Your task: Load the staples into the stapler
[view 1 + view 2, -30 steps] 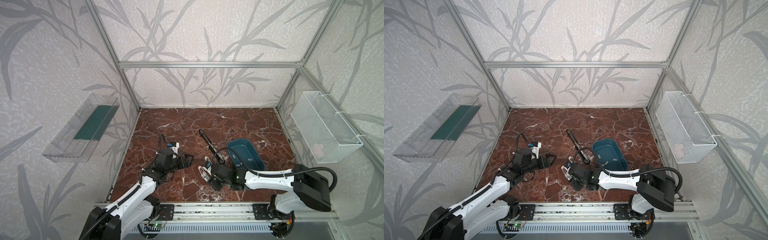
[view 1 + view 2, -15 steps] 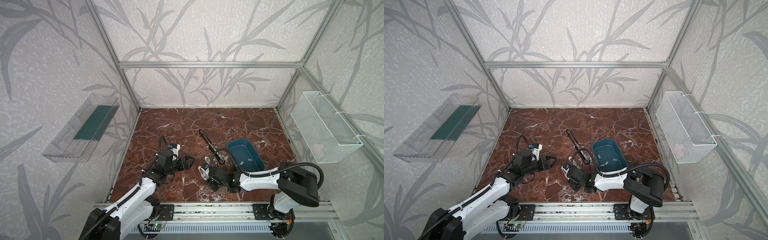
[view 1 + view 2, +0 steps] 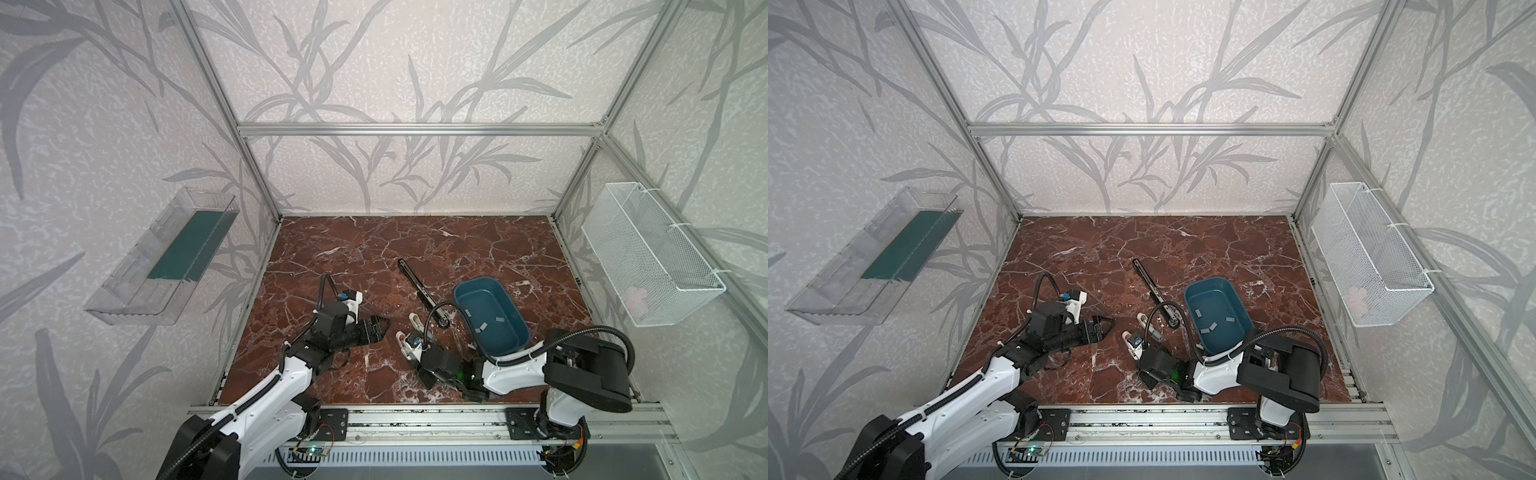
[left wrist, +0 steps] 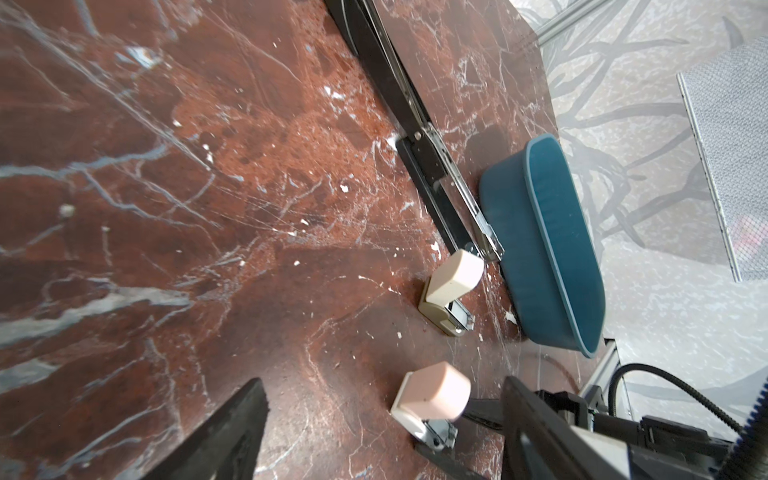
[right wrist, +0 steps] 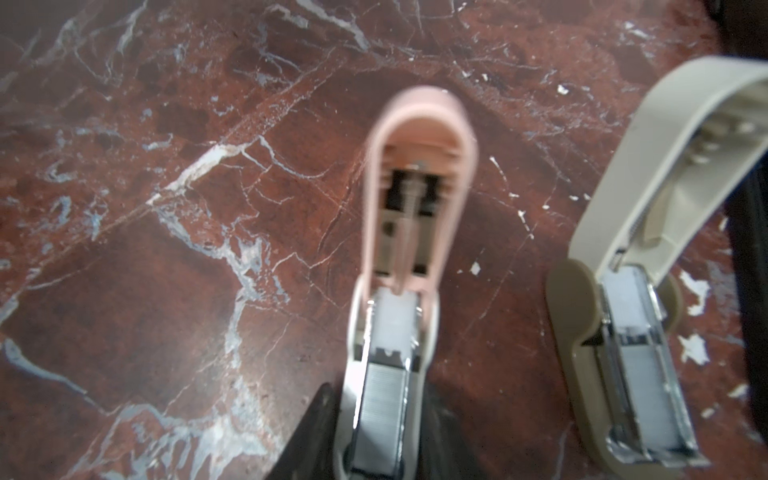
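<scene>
Grips the pink stapler's (image 5: 351, 340) base in the right gripper (image 5: 380, 395), fingers (image 5: 316, 436) snug on both sides. Shows staples (image 5: 384, 399) seated between them, long axis straight ahead toward the raised lid (image 5: 419, 116). Has the left gripper (image 3: 376, 327) wide open, empty, just past the lid tip, likely nearer.

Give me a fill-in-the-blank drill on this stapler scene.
The small stapler flanked by the right claw has a ____ lid.
The left claw is open and holds ____.
The loose staples lie ____ the blue tub.
Counting the long black stapler, the table holds ____ staplers.
Missing words: pink; nothing; inside; three.
</scene>
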Robot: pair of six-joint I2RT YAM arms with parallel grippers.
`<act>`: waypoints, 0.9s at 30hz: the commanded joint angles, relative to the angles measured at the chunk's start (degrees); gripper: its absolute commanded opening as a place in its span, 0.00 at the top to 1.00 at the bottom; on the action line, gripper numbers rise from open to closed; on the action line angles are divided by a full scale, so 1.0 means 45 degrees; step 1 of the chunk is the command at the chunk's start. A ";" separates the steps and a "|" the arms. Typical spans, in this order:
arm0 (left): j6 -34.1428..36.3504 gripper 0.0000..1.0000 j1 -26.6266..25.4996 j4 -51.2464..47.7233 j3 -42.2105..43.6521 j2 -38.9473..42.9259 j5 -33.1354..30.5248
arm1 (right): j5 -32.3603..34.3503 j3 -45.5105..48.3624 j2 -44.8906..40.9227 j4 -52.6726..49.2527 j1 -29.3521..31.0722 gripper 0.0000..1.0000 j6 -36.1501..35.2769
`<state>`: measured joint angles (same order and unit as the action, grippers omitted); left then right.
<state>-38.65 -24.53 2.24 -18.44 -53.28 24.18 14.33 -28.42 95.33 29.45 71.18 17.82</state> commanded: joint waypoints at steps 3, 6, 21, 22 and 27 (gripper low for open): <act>-0.0242 0.20 -0.0190 0.1144 0.0371 -0.0641 0.0509 | -0.0285 0.0845 0.1098 -0.0798 0.0212 0.74 0.0481; -0.0440 0.32 -0.0301 0.1944 0.0592 -0.1075 0.0580 | -0.0349 0.0926 0.1167 -0.0438 0.0227 0.78 0.0569; -0.0448 0.66 -0.2466 0.3915 0.0617 -0.2924 0.0086 | -0.0701 0.0814 0.1950 0.1079 0.0235 0.83 0.1021; -0.0505 0.68 -0.2668 0.4161 0.0753 -0.2927 0.0057 | -0.0703 0.0791 0.1976 0.1126 0.0223 0.83 0.1020; -0.0646 0.71 -0.3635 0.4863 0.1462 -0.2980 -0.0137 | -0.0413 0.0779 0.2230 0.1470 0.0221 0.83 0.1210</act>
<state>-40.97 -39.03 23.44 -14.66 -65.93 24.80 15.53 -26.28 101.25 44.64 71.70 21.17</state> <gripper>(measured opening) 0.295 0.294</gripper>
